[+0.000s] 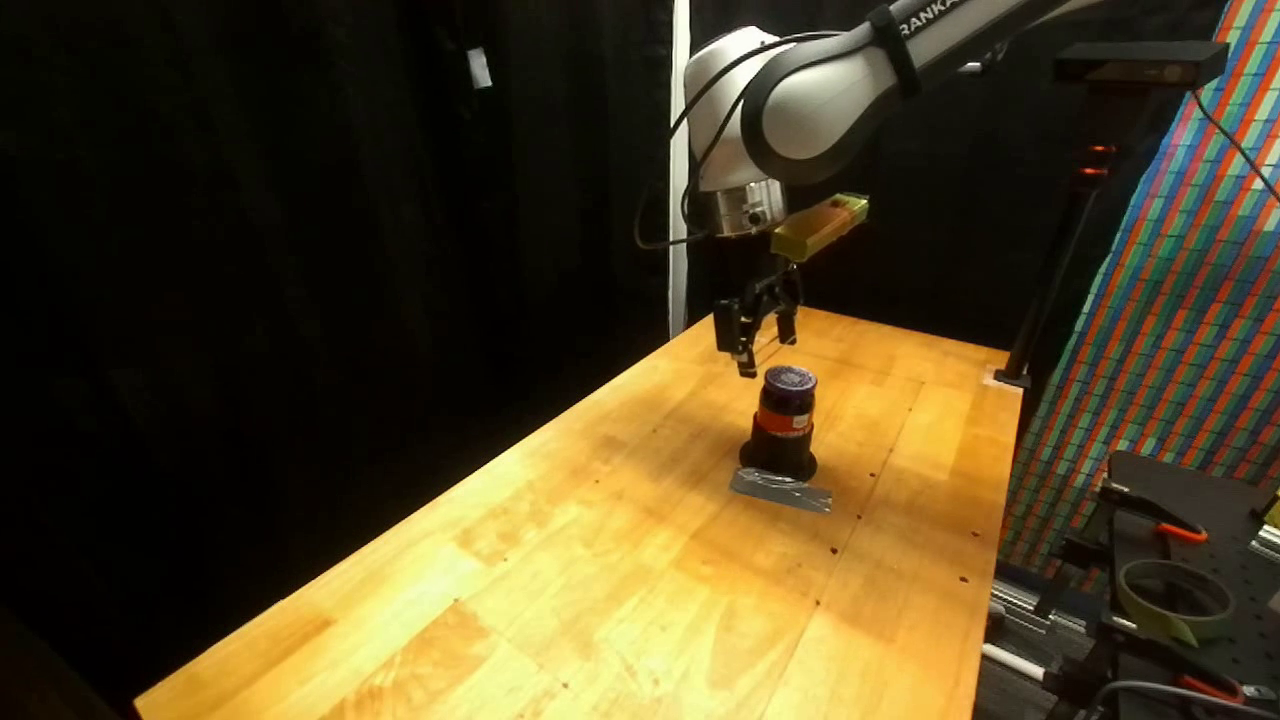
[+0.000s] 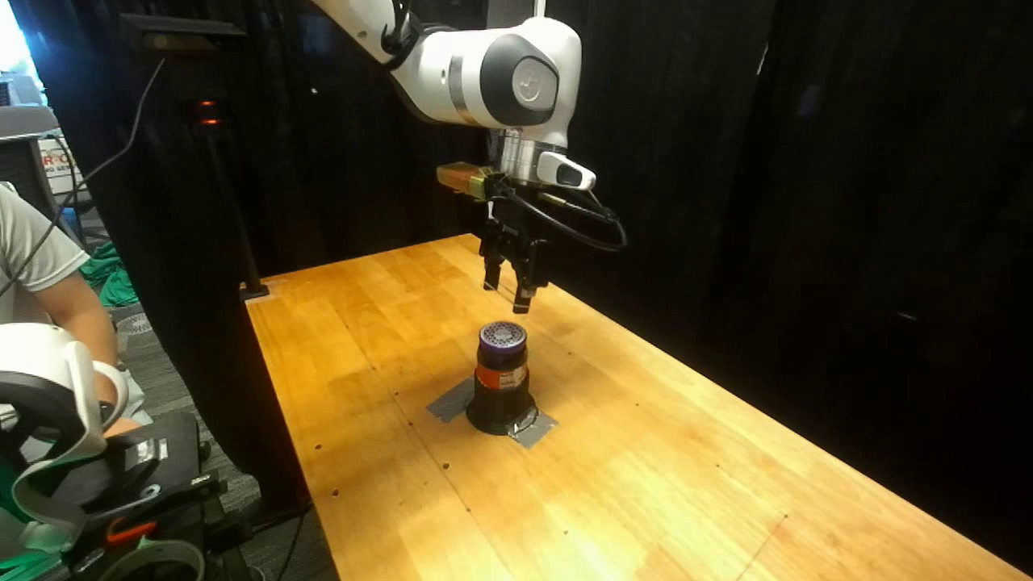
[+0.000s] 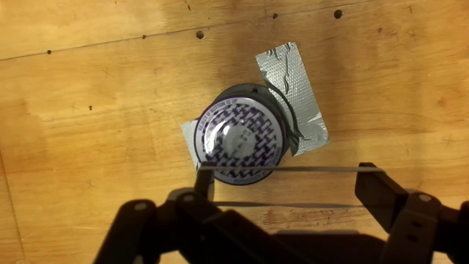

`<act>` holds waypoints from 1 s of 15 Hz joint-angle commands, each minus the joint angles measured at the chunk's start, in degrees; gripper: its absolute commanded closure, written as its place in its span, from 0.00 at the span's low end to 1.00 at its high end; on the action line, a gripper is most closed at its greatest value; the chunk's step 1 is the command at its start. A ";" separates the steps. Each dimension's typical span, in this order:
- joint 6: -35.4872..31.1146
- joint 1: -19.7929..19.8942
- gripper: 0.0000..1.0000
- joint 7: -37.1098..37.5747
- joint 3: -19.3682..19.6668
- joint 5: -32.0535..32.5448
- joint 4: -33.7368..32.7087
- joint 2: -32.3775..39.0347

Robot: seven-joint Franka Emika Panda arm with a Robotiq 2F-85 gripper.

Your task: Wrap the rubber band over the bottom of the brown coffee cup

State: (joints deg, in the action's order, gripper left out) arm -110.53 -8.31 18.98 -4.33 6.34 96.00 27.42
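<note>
- Carrying it all for you: wooden table [image 1: 560, 600], in both exterior views.
- Your arm [image 2: 484, 77] reaches in above it, wrist pointing down.
- Gripper [image 2: 507, 297]: hangs higher than the cup, apart from it. Your fingers [image 3: 383, 196] are spread wide, nothing pinched, band strung across them.
- Brown coffee cup [image 2: 502, 375]: on the table below you, upright; really looks like a lidded jar, dark with an orange-red label. A black flared base [image 2: 496, 406] shows below the label; can't tell if that's a separate holder.
- Silver tape [image 3: 298, 99]: two strips by the base's foot, presumably holding it down for you.
- Lid [image 3: 240, 141]: purple and white, printed, facing up. In the wrist view one fingertip overlaps its rim and the other is over table, so you look off-centre.
- Rubber band [image 3: 315, 169]: two near-parallel strands between your fingertips, one crossing the lid's edge in the wrist view; not on the cup yet. Step in hand looks like lining up the stretched band before going down. Next move likely: slide across until the cup is centred between your fingers, keep the spread, then lower.
- Gap between strands: seems narrower than the lid, so a straight drop probably catches on top. You'll likely need to hook one strand on the cup's side and pull the other over before easing the fingers together to let go.
</note>
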 commanded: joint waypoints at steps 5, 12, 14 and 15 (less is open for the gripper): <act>1.44 0.11 0.00 -2.24 2.24 -0.78 -3.83 4.17; 0.93 0.42 0.00 -1.84 3.24 -1.06 -5.56 7.33; 0.99 0.48 0.00 -1.81 3.32 -1.38 -6.03 8.12; 1.06 0.53 0.00 -1.87 3.31 -1.54 -6.10 8.40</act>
State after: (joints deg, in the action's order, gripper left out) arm -110.33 -7.77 17.89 -1.42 6.03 92.79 33.89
